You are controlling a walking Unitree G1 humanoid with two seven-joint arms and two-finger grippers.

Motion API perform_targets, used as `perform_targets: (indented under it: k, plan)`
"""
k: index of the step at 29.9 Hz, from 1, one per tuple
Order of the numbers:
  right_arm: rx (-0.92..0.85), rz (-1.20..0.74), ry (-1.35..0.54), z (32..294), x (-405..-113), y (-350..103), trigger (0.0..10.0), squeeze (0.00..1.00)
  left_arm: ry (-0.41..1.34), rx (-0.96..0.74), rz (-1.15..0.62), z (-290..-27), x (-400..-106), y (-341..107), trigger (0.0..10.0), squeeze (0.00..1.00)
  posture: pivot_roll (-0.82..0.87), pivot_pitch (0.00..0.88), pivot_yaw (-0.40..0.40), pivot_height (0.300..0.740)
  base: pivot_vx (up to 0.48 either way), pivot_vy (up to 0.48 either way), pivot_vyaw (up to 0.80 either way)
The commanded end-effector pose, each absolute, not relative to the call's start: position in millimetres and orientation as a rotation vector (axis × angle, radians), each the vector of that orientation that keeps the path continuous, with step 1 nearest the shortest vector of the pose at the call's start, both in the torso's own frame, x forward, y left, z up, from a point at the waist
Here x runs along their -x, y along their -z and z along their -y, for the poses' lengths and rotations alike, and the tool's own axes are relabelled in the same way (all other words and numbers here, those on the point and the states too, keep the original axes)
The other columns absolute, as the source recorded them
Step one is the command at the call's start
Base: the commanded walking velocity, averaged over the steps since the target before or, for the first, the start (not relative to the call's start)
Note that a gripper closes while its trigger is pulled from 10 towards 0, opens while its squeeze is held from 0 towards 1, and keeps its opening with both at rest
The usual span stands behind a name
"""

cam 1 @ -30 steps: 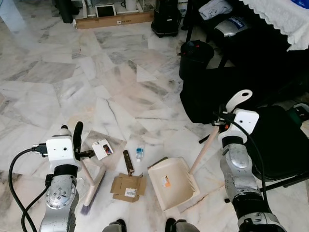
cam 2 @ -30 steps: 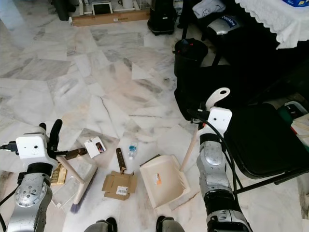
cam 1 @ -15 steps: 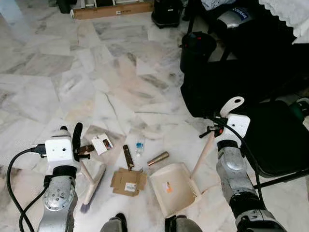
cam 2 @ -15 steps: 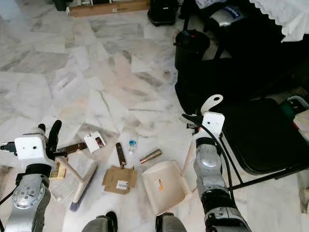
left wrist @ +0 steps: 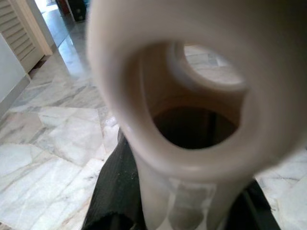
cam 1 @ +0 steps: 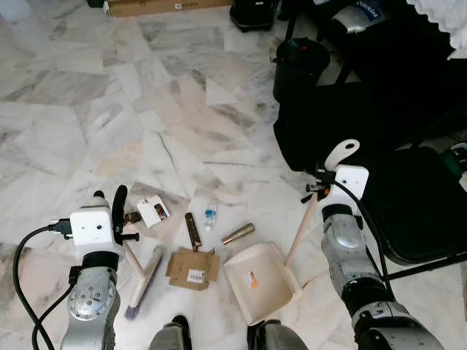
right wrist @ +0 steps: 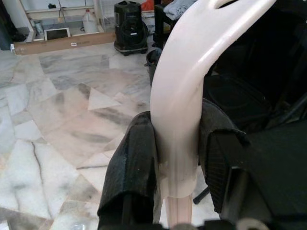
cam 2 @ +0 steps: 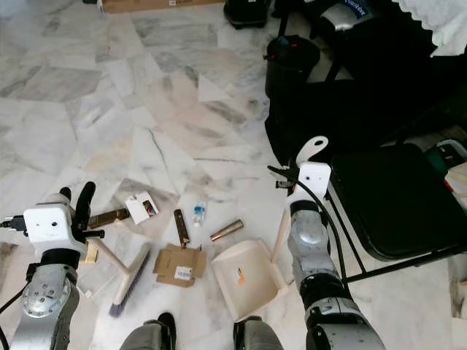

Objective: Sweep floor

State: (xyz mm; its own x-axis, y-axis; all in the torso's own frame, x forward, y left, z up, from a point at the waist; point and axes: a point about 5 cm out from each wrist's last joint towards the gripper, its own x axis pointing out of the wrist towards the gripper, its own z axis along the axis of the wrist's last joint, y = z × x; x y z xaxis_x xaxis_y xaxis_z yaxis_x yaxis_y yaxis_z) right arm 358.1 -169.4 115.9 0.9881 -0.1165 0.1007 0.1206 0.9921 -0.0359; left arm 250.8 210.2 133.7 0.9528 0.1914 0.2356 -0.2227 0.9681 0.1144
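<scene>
Since a second ago your dustpan (cam 1: 261, 281) has slid back toward the robot's feet, uncovering a brass tube (cam 1: 238, 233) on the marble floor (cam 1: 109, 109). Your right end effector (right wrist: 175, 158) clamps its handle; your left end effector (cam 1: 120, 219) clamps the broom (cam 1: 144, 281). Printing on the flattened cardboard (cam 1: 193, 268) beside the pan is unreadable.
</scene>
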Motion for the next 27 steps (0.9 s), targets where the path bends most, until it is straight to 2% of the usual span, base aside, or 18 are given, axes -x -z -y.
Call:
perform_targets:
  k: [1, 12, 27]
  plan:
    - [0.045, 0.122, 0.114, 166.6, -360.6, -120.3, 10.0, 0.00, -0.222, -0.158, 0.235, -211.2, -246.1, -137.1, 10.0, 0.00, 0.06, 0.336, -0.052, 0.740, 0.000, 0.000, 0.00]
    - [0.028, 0.144, 0.180, 166.1, -364.6, -124.8, 10.0, 0.00, -0.241, -0.167, 0.239, -213.8, -242.6, -139.0, 10.0, 0.00, 0.08, 0.347, -0.046, 0.740, 0.000, 0.000, 0.00]
    - [-0.076, 0.024, 0.225, 159.3, -357.4, -99.1, 10.0, 0.00, -0.219, -0.157, 0.237, -210.1, -245.1, -139.9, 10.0, 0.00, 0.09, 0.338, -0.036, 0.740, 0.000, 0.000, 0.00]
